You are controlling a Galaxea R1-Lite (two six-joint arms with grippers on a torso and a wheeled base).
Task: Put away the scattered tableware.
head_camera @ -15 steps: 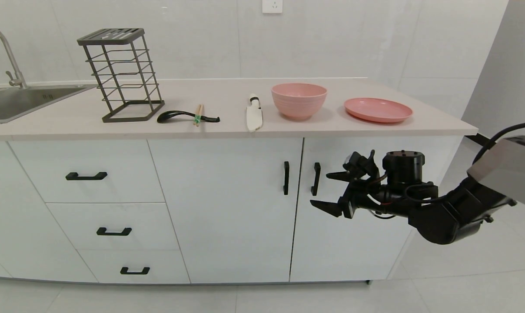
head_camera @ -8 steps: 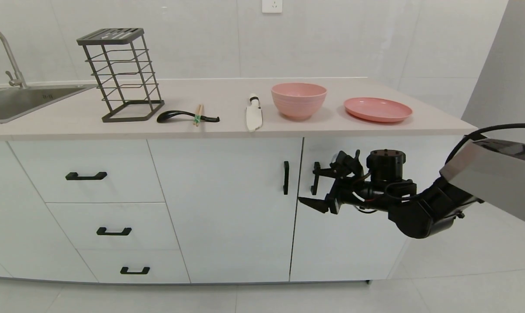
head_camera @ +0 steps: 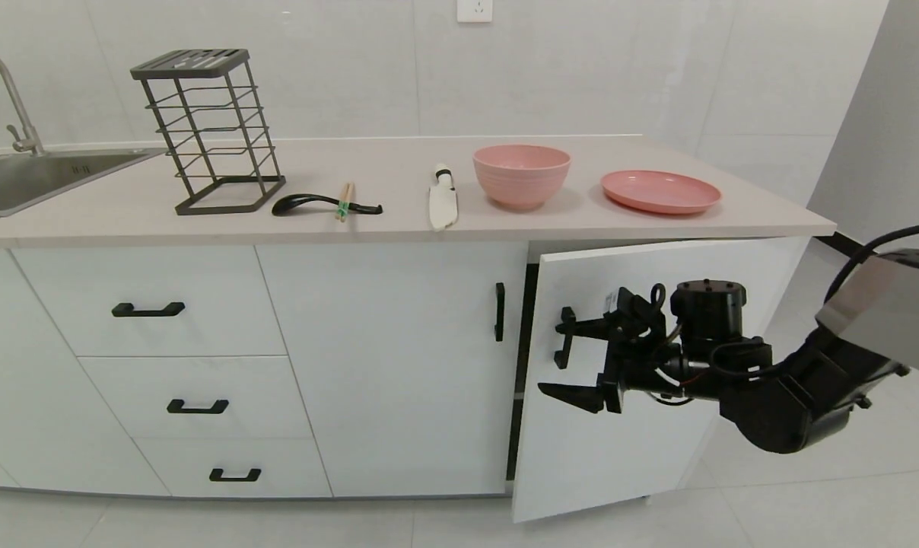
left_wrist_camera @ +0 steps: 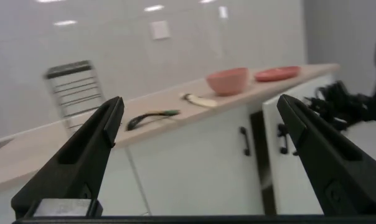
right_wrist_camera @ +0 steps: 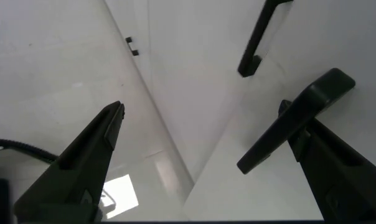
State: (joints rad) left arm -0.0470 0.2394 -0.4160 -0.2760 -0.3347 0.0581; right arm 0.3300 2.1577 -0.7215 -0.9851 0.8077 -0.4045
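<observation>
On the countertop stand a pink bowl (head_camera: 521, 175) (left_wrist_camera: 227, 79) and a pink plate (head_camera: 661, 191) (left_wrist_camera: 277, 73). Left of them lie a white knife (head_camera: 443, 199) (left_wrist_camera: 199, 99), a pair of chopsticks (head_camera: 345, 201) and a black spoon (head_camera: 307, 202) (left_wrist_camera: 152, 117). My right gripper (head_camera: 554, 359) (right_wrist_camera: 182, 140) is open in front of the right cabinet door (head_camera: 627, 426). Its upper finger reaches the door's black handle (head_camera: 562, 339) (right_wrist_camera: 259, 37), and the door stands partly open. My left gripper (left_wrist_camera: 200, 106) is open and holds nothing, well back from the counter.
A black wire rack (head_camera: 208, 129) (left_wrist_camera: 73, 93) stands at the counter's left, beside a steel sink (head_camera: 26, 175) with a tap. Below are three drawers and the shut left cabinet door (head_camera: 399, 365). The open door juts out over the floor.
My right gripper went left to the cabinet handle, then drew back, and the right door has swung open from shut.
</observation>
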